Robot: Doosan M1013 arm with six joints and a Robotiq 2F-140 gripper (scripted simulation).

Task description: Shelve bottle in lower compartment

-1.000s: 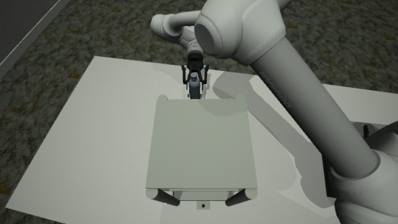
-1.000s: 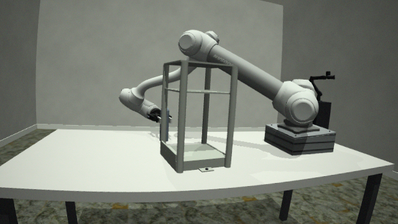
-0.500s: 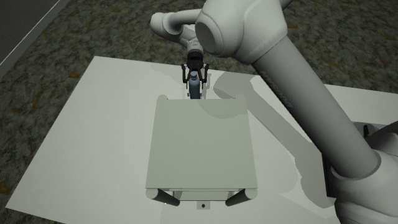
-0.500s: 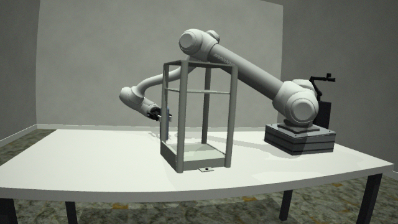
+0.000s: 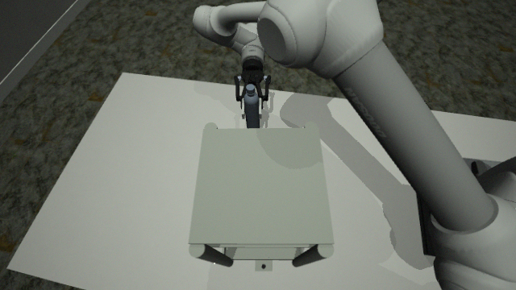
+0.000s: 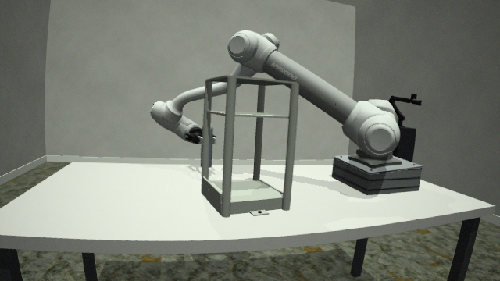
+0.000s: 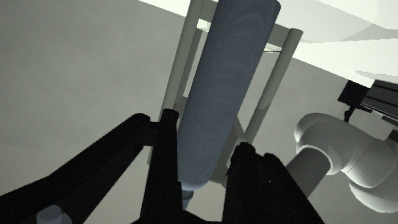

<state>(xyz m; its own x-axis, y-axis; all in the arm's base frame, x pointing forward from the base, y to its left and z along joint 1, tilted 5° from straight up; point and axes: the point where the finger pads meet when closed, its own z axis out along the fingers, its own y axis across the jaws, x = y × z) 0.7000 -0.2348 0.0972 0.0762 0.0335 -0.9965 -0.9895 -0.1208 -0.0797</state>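
The blue-grey bottle [image 5: 252,109] stands upright just behind the far side of the shelving unit [image 5: 261,186]. My gripper [image 5: 252,92] is shut on the bottle near its upper part. In the side view the bottle [image 6: 210,146] shows behind the unit's far left post, and the gripper [image 6: 203,137] grips it from the left. In the wrist view the bottle [image 7: 225,95] runs between the two black fingers, with the unit's posts [image 7: 280,75] behind it. I cannot tell whether the bottle's base touches the table. The lower compartment's floor [image 6: 246,187] is bare.
The arm's base [image 6: 376,172] stands on a block at the table's right. The long arm link [image 6: 312,87] passes to the right of the unit. A small marker [image 6: 258,212] lies in front of the unit. The table [image 6: 117,195] extends to the left.
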